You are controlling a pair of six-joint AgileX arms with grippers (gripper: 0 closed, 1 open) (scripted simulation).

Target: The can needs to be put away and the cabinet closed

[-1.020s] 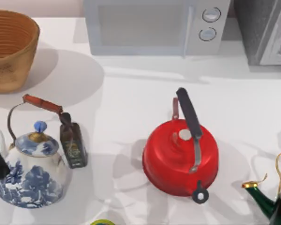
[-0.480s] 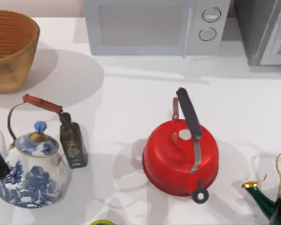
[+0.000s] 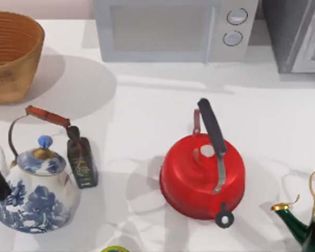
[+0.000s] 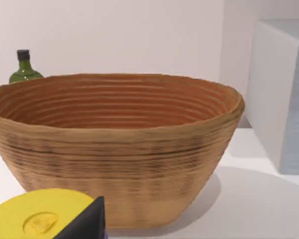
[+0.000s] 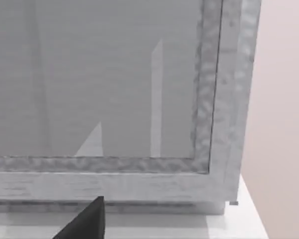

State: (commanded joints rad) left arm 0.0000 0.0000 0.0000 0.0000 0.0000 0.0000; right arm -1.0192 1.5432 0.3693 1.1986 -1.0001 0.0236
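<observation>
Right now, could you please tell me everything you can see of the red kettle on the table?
The red kettle stands upright on the white table, right of centre in the top view, in front of the microwave. Its body is round, glossy and looks like enamelled metal. A small pale knob sits at the middle of the top. A long black grip on a grey metal strap arches over it. A small black ringed part projects at its near edge. Nothing but the table touches it.
</observation>
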